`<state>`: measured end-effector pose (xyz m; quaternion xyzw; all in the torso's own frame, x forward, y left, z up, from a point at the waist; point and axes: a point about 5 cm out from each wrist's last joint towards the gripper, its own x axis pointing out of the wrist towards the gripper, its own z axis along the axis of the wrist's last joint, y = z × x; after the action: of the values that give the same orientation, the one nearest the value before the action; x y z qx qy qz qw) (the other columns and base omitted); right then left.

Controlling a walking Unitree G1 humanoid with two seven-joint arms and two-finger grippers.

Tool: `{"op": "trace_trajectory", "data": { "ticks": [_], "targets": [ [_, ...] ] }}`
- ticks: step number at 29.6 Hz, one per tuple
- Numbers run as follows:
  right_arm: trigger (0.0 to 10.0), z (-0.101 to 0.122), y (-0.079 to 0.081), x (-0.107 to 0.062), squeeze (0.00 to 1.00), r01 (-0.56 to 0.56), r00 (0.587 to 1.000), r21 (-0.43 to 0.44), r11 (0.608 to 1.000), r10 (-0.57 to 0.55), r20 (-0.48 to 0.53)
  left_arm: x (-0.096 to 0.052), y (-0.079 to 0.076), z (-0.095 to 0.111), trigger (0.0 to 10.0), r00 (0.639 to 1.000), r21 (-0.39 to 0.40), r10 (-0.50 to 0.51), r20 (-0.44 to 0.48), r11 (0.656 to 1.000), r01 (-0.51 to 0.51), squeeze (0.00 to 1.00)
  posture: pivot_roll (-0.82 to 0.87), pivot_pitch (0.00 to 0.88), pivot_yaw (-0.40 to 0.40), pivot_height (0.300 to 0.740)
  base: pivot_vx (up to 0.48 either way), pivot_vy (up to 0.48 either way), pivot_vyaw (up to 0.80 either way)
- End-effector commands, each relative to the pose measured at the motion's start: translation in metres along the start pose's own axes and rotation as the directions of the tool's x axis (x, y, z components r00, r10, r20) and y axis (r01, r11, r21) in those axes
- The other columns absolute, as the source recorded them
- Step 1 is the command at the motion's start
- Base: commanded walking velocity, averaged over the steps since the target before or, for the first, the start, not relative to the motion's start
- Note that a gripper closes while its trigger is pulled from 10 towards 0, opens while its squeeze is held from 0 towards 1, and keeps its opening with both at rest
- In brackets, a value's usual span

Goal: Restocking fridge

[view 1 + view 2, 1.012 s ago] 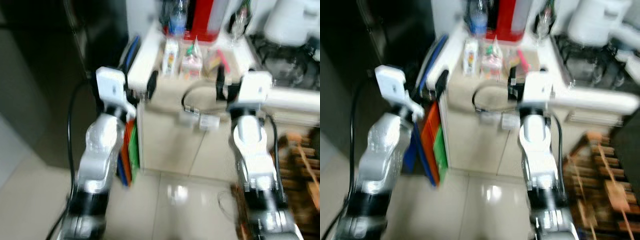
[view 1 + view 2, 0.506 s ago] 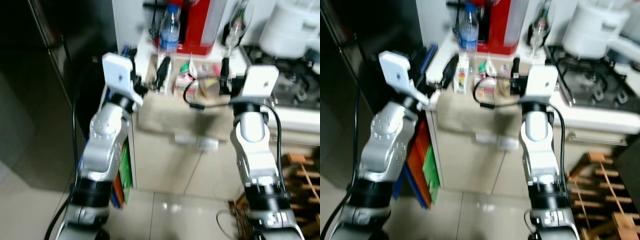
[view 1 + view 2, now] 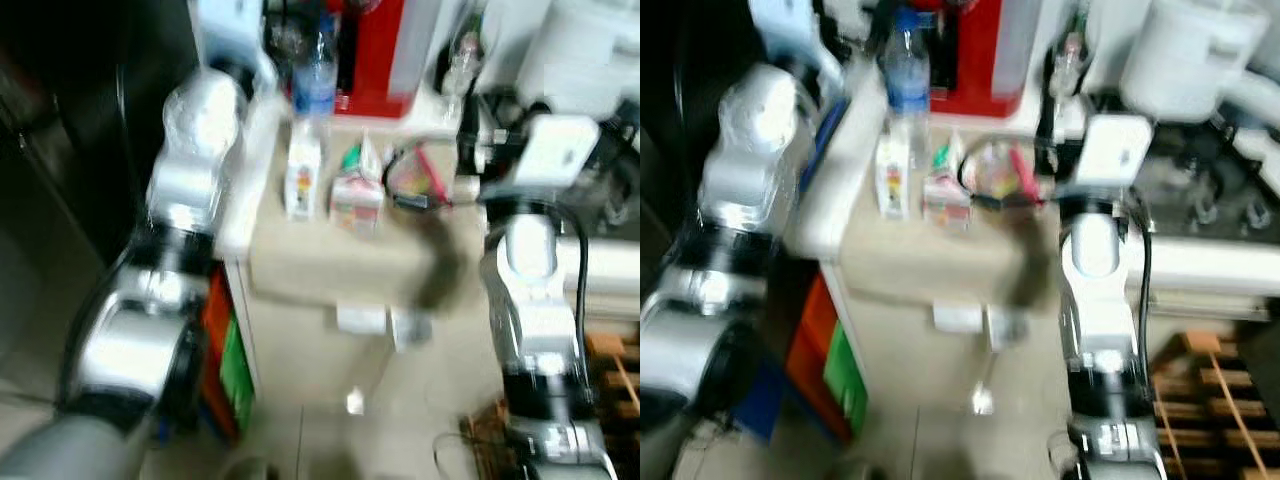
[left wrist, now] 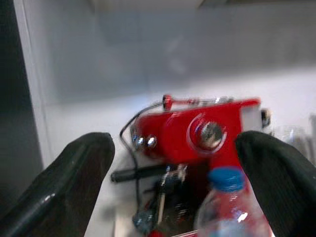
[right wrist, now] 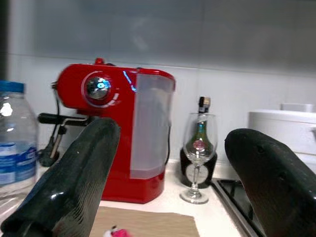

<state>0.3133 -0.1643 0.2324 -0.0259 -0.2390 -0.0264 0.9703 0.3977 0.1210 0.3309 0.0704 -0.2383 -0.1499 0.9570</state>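
Head views are blurred. A white counter with a beige mat on it has a red coffee machine (image 5: 123,143) at its far edge, against the tiled wall. A clear water bottle (image 3: 315,78) with a blue cap and blue label stands just left of and in front of the machine. Nearer on the counter stand a small upright carton (image 3: 301,180) and, just right of it, a small gable-top carton (image 3: 357,195). Right of those lies a clear plastic bag with something pink in it. No writing on any label can be read.

Right of the machine are a wine glass (image 5: 197,148) and, behind it, a dark bottle (image 5: 201,128). Further right is a white appliance (image 3: 1185,55) over a gas hob (image 3: 1210,185). Orange and green items (image 3: 222,345) sit low beside the counter's left side; a wooden rack (image 3: 1220,400) is on the floor at right.

Left gripper (image 4: 173,192) is raised toward the machine and bottle, fingers spread wide, holding nothing. Right gripper (image 5: 168,182) hovers over the counter facing the machine and glass, fingers spread wide, holding nothing.
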Motion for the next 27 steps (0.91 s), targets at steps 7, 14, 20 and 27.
{"op": "trace_trajectory", "data": {
  "ticks": [7,14,20,27],
  "targets": [
    [10.0,0.002,-0.008,-0.011,0.00,0.048,0.999,0.010,0.999,-0.047,-0.024,0.021,-0.002,0.002,10.0,0.995,-0.104,-0.081,-0.059,0.992,0.075,0.00,-0.12,0.000,0.058,0.740,0.000,0.000,0.00],
    [10.0,0.005,0.013,-0.031,0.00,-0.037,0.998,0.058,0.998,0.040,-0.057,0.023,-0.010,-0.010,10.0,0.985,-0.123,-0.138,-0.101,0.985,0.125,0.00,-0.17,0.001,0.077,0.740,0.000,0.000,0.00],
    [10.0,0.008,0.018,-0.047,0.00,-0.079,0.992,0.061,0.995,0.084,-0.092,0.025,-0.012,-0.010,10.0,0.985,-0.167,-0.136,-0.105,0.979,0.117,0.00,-0.22,0.050,0.078,0.740,0.000,0.000,0.00],
    [10.0,0.018,0.024,-0.061,0.00,-0.173,0.978,0.076,0.982,0.180,-0.109,0.032,-0.010,0.002,10.0,0.996,-0.332,-0.082,-0.042,0.941,0.063,0.00,-0.27,0.079,0.054,0.740,0.000,0.000,0.00]
  ]
}}
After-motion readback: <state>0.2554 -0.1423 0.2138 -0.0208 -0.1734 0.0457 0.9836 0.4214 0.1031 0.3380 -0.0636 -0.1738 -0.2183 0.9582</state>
